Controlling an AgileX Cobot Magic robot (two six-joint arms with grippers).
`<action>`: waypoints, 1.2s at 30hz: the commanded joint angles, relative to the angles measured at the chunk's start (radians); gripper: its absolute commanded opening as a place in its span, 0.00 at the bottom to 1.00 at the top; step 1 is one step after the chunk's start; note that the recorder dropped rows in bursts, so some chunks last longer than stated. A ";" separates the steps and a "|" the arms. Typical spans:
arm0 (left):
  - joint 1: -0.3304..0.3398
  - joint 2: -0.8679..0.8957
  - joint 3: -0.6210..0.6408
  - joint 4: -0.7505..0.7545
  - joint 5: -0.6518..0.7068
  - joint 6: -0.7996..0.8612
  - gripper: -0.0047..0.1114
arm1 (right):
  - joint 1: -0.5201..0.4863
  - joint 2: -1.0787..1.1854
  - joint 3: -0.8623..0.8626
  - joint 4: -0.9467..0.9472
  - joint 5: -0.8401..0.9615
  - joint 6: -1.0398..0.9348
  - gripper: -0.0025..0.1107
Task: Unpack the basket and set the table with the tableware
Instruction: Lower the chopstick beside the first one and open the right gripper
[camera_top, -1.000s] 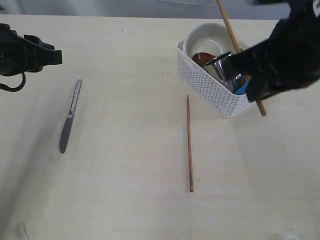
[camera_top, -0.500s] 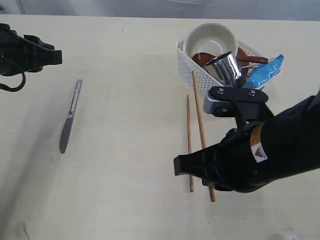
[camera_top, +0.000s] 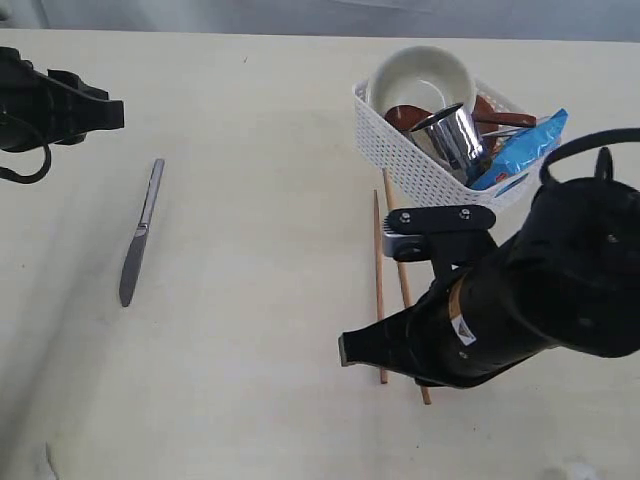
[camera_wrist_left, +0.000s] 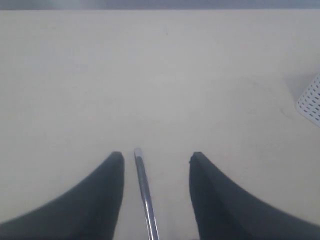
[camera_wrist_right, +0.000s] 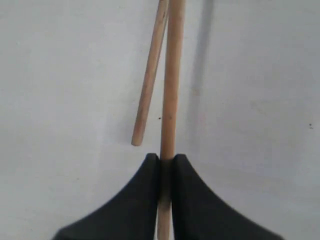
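**Second chopstick coming down beside its mate**

Swinging down from over the basket (camera_top: 410, 160), the right arm is now hanging low in front of it, and the second chopstick (camera_wrist_right: 170, 90) has travelled with it. It is now lying almost parallel to the first chopstick (camera_top: 378, 290), on the side away from the knife (camera_top: 140, 235). Its far tip is reaching close to the basket's near wall.

The right claw (camera_wrist_right: 166, 160) is pinching this second chopstick near one end, its two fingers closed down almost to the width of the stick. The stick is not yet resting on the surface (camera_top: 250, 380) but hovering above it, and a thin shadow alongside it is suggesting a small gap.

The left claw (camera_wrist_left: 156, 157) is standing partly open with nothing in it, far from the basket and beyond the knife, with the knife's handle showing between its fingers.

Judging by this, the pair of chopsticks is being laid out. The next move is calling for the right claw to keep hold and lower the stick to the table first, then spread its fingers and lift away without dragging the stick out of line.

The bowl (camera_top: 420, 80), the cup (camera_top: 455, 135) and other pieces are waiting in the basket beside the blue packet (camera_top: 520, 150), so most of the unpacking is still to come.
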 joint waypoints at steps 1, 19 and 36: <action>0.005 -0.008 0.006 0.004 0.001 0.002 0.39 | -0.004 0.050 -0.010 -0.037 -0.016 0.007 0.02; 0.005 -0.008 0.006 0.004 -0.001 0.002 0.39 | -0.086 0.113 -0.025 -0.054 -0.038 0.036 0.02; 0.005 -0.008 0.006 0.004 -0.001 0.002 0.39 | -0.086 0.121 -0.025 -0.009 -0.039 0.019 0.02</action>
